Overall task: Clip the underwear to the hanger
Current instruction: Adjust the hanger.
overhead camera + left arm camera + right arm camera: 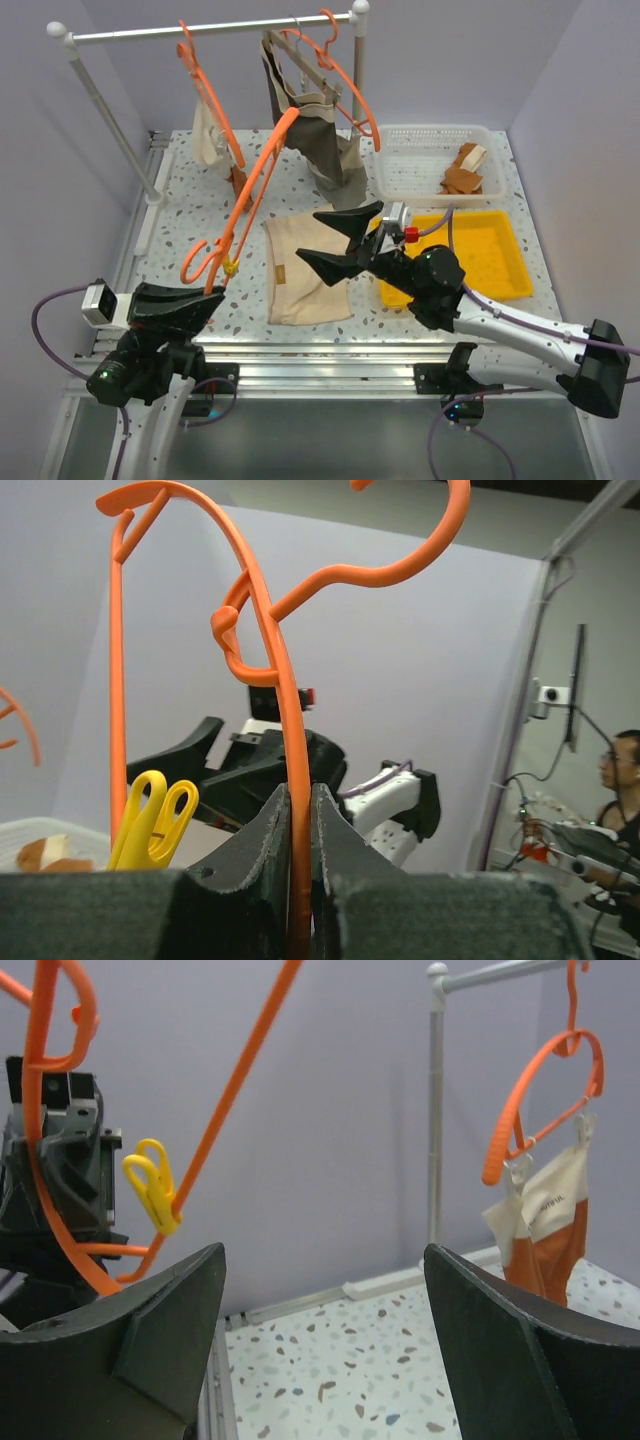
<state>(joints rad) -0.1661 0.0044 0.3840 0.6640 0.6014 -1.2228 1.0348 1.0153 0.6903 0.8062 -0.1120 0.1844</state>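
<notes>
- Left gripper [205, 293] sits closest, at the near left edge of the table [180, 200]. Its jaws are pinched narrow onto a thin bar of the hanger [255, 190], and the left wrist view shows the orange wire clamped between the two black pads [270, 830].
- From that grip the hanger rises at a slant, up and away toward the rack, well clear of the tabletop. Its curled hook lies close to the left gripper.
- One yellow clothespin [231, 267] is clipped on the hanger just beside the held spot.
- Flat on the speckled table, between the two arms, lies the underwear [300, 295], a pale cream cloth not clipped to anything.
- Right gripper [308, 235] reaches in from the right, jaws spread wide and holding nothing. From above it overlaps the far right part of the underwear; whether it touches the cloth cannot be told.
- At the back, a white rail [200, 30] carries more orange hangers: one on the left with a cream garment [207, 135], one on the right with a dark grey-brown garment [320, 140].
- On the right stand a white basket [435, 135] holding a rust-orange cloth [462, 180] and, nearer, a yellow tray [480, 250].
</notes>
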